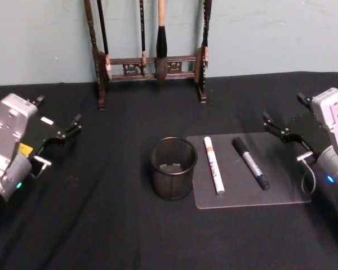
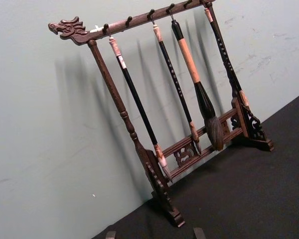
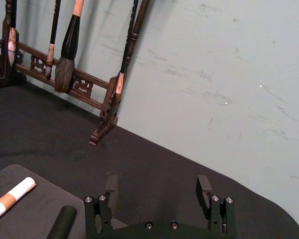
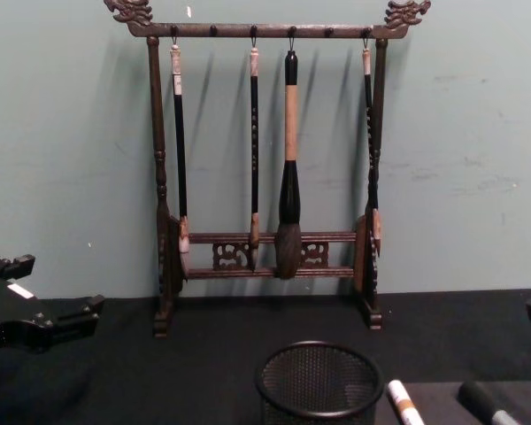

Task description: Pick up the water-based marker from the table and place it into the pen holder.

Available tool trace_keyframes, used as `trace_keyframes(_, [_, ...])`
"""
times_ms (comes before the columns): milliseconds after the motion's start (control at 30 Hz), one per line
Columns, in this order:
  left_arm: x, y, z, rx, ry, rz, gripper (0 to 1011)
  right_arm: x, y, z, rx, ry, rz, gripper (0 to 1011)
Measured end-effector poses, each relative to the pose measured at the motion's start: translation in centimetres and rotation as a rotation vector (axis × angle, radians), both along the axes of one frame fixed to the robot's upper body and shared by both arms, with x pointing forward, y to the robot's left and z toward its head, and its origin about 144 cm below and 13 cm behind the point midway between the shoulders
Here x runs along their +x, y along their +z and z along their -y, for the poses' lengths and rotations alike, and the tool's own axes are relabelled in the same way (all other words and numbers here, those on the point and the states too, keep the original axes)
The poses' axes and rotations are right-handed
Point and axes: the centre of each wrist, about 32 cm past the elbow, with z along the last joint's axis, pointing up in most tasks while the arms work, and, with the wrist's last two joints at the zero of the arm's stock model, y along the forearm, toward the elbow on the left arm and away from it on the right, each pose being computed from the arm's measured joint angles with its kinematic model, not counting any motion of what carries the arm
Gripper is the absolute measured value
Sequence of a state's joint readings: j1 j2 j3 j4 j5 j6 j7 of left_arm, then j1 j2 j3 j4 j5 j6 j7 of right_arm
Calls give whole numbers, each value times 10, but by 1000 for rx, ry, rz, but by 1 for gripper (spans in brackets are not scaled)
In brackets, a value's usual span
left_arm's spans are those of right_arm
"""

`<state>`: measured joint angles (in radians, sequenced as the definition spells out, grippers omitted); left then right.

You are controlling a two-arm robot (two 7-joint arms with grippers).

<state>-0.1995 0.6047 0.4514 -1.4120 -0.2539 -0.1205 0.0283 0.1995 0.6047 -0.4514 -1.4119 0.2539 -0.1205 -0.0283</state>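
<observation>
The left gripper (image 1: 59, 109) and right gripper (image 1: 283, 107) are open (one at each side). A white marker (image 1: 213, 165) and a black marker (image 1: 250, 163) lie beside the pen holder (image 1: 172, 184).

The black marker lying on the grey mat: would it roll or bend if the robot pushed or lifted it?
It would probably roll: the black marker is a round barrel lying flat on the smooth mat. It looks like rigid plastic, so it is likely stiff, not floppy. It is slim, so probably light.

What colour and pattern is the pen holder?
Black wire mesh with a solid black rim. The pen holder shows best in the head view.
</observation>
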Motion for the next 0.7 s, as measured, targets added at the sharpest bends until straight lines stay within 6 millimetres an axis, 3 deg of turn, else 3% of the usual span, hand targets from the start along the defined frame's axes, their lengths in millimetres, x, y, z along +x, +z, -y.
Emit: trace_keyframes(700, [0, 0, 0, 0, 0, 0, 1001, 0, 0, 0, 0, 0, 0, 1002])
